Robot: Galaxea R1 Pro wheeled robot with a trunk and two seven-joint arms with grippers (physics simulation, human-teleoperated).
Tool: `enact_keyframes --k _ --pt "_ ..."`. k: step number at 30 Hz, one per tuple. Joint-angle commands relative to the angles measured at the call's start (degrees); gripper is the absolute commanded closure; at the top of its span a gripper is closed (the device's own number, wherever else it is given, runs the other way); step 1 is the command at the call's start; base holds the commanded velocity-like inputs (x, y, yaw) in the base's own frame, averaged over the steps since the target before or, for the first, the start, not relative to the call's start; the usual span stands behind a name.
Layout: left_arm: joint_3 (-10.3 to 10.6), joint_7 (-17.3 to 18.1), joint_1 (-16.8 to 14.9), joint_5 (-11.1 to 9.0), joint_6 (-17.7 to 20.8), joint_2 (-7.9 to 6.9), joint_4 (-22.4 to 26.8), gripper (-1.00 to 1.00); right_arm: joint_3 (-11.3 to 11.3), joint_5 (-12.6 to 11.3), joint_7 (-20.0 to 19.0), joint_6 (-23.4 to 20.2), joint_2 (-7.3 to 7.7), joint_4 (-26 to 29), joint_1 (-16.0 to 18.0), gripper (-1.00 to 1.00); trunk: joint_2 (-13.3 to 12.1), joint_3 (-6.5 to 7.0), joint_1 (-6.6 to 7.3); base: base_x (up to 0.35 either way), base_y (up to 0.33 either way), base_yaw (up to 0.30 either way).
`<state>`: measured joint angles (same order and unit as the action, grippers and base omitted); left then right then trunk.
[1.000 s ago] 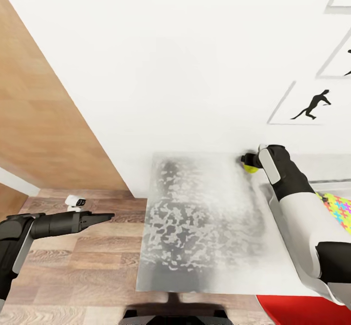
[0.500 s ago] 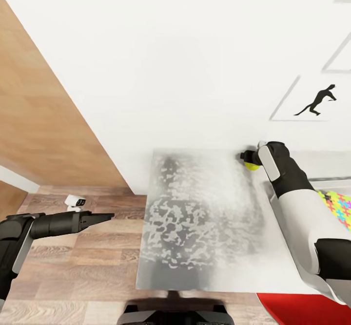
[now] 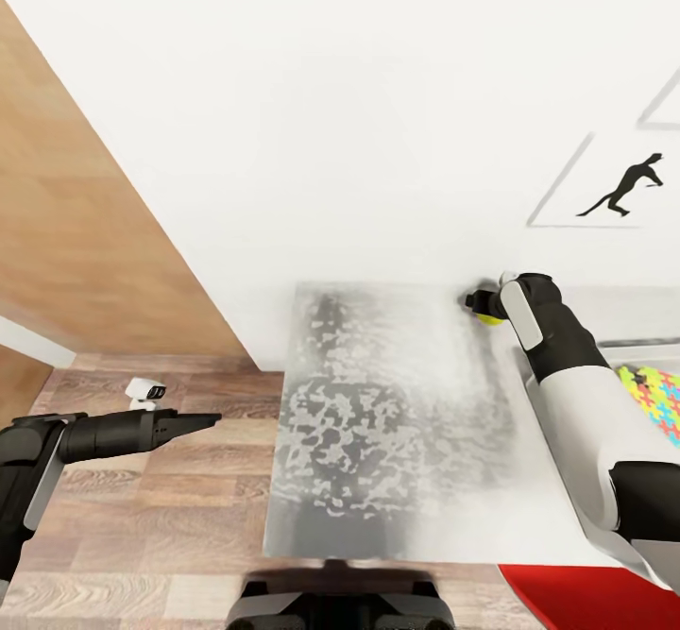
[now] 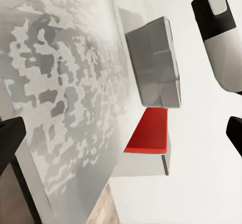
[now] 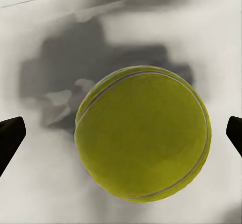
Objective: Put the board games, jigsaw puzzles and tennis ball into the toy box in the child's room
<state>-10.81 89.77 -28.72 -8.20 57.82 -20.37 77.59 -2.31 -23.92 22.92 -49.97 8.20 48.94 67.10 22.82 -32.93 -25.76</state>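
White wall fills the background beyond both arms, with a dinosaur silhouette picture (image 3: 623,186) hanging above and to the right of the right pincer. Below it the table (image 3: 378,479) spreads its mottled grey top between the two arms, its left edge dropping straight to wood floor (image 3: 142,536). That floor is where the left pincer (image 3: 203,419) hangs, well apart from the table edge, its fingers spread wide open with free floor all around it. Much of the tabletop on the near side of the right pincer lies bare. The toy box (image 4: 154,60) stands on the table beside the right arm, and a jigsaw puzzle (image 3: 656,399) shows at the right edge, behind the white forearm. The right pincer (image 3: 484,307) reaches the table's far edge, close against the wall. Its two fingertips stand spread wide at either side of the tennis ball (image 5: 142,133), which sits between them without touching either one.
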Motion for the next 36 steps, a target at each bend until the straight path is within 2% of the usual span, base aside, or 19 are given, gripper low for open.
enact_keyframes --k 1,27,36 --pt "0.0 0.2 0.0 0.0 0.6 -0.02 0.0 -1.00 -0.2 -0.6 0.5 -0.1 0.07 0.0 0.0 -1.00 0.1 -0.18 -0.03 0.000 0.000 0.000" --pt "0.0 0.2 0.0 0.0 0.6 -0.02 0.0 -1.00 -0.2 -0.5 0.6 -0.3 0.20 0.2 0.1 -1.00 0.1 -2.61 -0.03 0.000 0.000 0.000" --pt "0.0 0.2 0.0 0.0 0.6 -0.02 0.0 -1.00 -0.2 -0.5 0.6 -0.7 0.23 1.2 0.2 -1.00 0.1 -2.77 -0.03 0.000 0.000 -0.005"
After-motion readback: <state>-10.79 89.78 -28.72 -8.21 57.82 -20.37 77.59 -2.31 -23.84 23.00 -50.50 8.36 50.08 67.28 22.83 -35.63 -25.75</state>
